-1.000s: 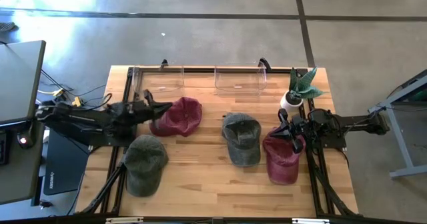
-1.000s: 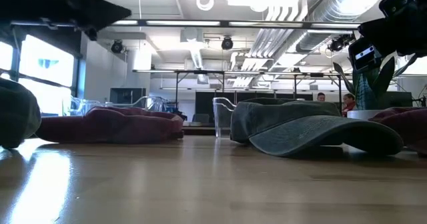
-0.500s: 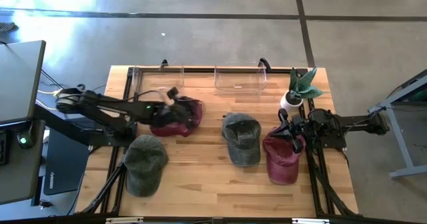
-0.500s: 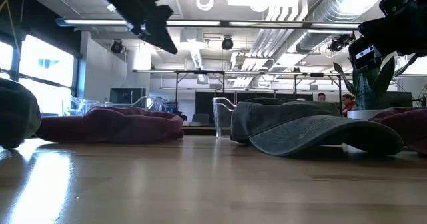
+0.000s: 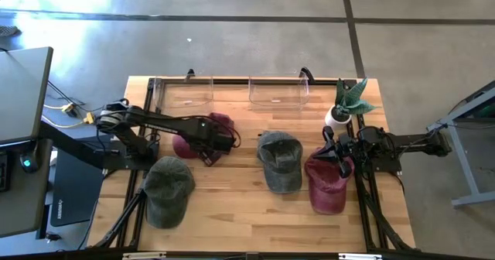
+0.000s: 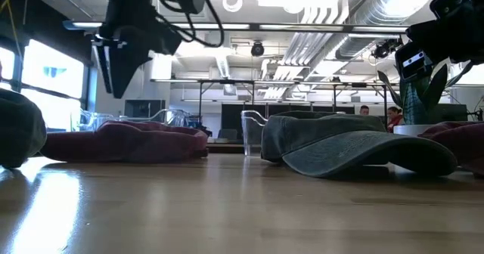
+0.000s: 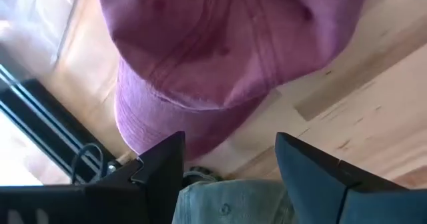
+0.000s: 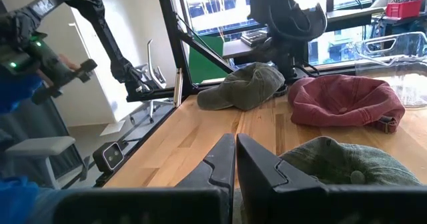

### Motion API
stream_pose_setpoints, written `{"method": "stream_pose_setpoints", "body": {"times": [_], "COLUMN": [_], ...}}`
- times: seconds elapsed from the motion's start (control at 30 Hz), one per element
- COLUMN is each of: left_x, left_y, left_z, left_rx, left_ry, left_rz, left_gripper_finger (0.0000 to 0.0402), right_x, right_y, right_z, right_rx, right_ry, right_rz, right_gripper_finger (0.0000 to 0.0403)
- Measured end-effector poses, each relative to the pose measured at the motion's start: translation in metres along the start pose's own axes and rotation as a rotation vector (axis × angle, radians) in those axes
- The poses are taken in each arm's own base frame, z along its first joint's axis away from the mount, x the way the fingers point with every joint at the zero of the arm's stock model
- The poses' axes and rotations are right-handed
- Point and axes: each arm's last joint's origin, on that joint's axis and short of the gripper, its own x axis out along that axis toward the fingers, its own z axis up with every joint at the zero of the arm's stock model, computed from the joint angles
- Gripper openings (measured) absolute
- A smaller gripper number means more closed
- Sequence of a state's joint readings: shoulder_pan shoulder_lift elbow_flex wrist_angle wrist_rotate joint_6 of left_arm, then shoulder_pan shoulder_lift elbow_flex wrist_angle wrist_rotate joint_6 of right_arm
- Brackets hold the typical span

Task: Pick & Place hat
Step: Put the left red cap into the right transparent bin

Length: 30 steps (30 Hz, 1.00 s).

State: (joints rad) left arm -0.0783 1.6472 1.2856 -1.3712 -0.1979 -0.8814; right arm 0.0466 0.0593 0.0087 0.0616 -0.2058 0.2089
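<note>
High view: maroon hat (image 5: pixel 203 128) on counter (image 5: pixel 232 213), rear left; left gripper (image 5: pixel 207 145) above it. Right gripper (image 5: pixel 334 153) over second maroon hat (image 5: pixel 328 186).
Left wrist view: fingers (image 7: pixel 162 169) apart.
Right wrist view: fingers (image 8: pixel 215 163) together.

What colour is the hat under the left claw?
Maroon hat, best seen in the left wrist view.

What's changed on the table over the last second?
The left gripper swung out over the maroon cap at the left and tipped downward above it, open, holding nothing. The right gripper, shut, and all four caps stayed put.
</note>
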Motion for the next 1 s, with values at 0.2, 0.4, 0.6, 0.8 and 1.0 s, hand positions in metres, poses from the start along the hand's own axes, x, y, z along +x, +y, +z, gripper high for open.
{"method": "stream_pose_setpoints", "body": {"times": [0.2,0.4,0.6,0.8,1.0], "left_x": [0.030,0.048,0.061,0.072,0.039], "left_y": [-0.003,-0.028,-0.042,-0.048,-0.058], "left_z": [-0.002,0.011,0.020,0.022,0.035], "left_rx": [-0.077,0.072,0.296,0.359,0.320], "left_ry": [-0.067,-0.250,-0.324,-0.305,-0.368], "left_rz": [0.032,-0.230,-0.220,-0.167,-0.262], "left_gripper_finger": [0.0198,0.0169,0.0142,0.0077,0.0013], "right_x": [0.000,0.000,0.000,0.000,0.000], "right_y": [0.000,0.000,0.000,0.000,0.000], "right_z": [0.000,0.000,0.000,0.000,0.000], "right_rx": [0.000,0.000,0.000,0.000,0.001], "right_ry": [0.000,0.000,-0.001,0.001,0.003], "right_rz": [0.000,0.000,0.000,-0.001,-0.002], "right_gripper_finger": [0.0012,0.0012,0.0012,0.0012,0.0012]}}
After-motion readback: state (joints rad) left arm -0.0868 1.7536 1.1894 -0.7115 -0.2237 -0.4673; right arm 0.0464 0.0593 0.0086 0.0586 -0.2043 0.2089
